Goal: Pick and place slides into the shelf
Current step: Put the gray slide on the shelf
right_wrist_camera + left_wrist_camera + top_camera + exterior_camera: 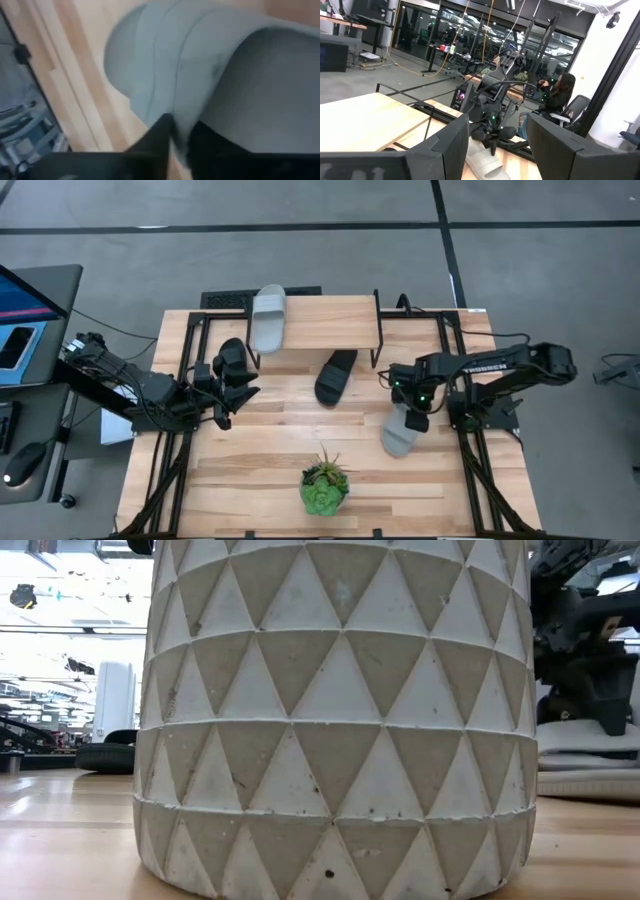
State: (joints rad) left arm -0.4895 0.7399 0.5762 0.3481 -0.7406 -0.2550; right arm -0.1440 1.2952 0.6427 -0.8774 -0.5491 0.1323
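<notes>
One light grey slide (268,318) lies on the shelf's plank top (330,320), at its left end. A black slide (335,376) lies on the table at the shelf's front edge. A second black slide (232,360) lies by the shelf's left legs. My left gripper (235,402) is just on the near side of that slide. It is open and holds nothing (497,145). My right gripper (413,418) is shut on the second grey slide (398,438) at the table's right. My right gripper (180,137) pinches the grey slide's wide strap at its edge (177,117) between the two fingers, coming from above and slanting down. The slide (590,780) stretches toward the table's near edge below the fingers. Whether its sole rests on the table, I cannot tell.
A green plant in a pale patterned pot (324,485) stands near the table's near edge and fills the low view (340,720). The shelf's black wire legs (378,330) stand between the arms. Bare wood lies at the table's near left. A seated person (559,92) is beyond the table.
</notes>
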